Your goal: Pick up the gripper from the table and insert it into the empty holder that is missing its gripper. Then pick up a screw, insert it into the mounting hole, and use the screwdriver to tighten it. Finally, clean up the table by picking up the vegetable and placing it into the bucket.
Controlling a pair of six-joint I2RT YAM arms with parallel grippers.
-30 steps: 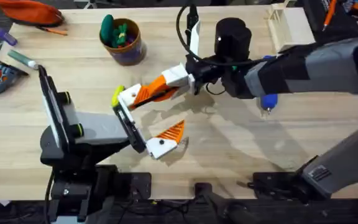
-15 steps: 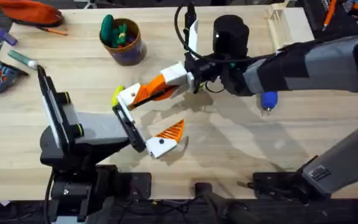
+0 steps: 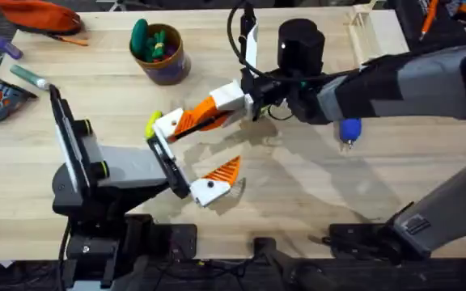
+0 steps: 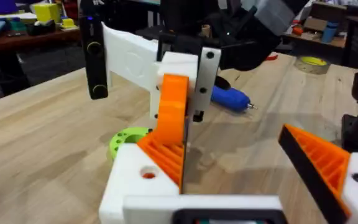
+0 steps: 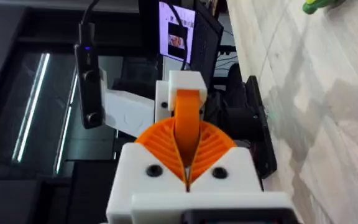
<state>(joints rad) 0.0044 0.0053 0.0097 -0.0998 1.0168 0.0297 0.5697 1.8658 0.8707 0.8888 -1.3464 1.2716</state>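
Two white plastic wedge-shaped finger mounts stand well apart on the left gripper [image 3: 209, 145], so its fingers are open. One mount carries a single orange ribbed finger [image 3: 223, 170]. The other is the holder [image 3: 167, 126], and the one small orange ribbed wedge piece, the gripper [image 4: 166, 163], lies against it. The right gripper [image 3: 205, 113] reaches across the middle with its two orange pads closed on that piece. One flat lime-green disc with holes [image 3: 152, 126] lies just beside the holder. Farther right, one bright blue pen-shaped screwdriver [image 3: 349, 129] lies on the pale wooden table [image 3: 298, 186], partly under the right arm. At the far side stands one round tan-rimmed bucket [image 3: 162, 65] with a dark green toy [image 3: 140, 36] in it. Compared with a second ago, the right arm sits slightly further left; nothing visibly differs from half a second ago.
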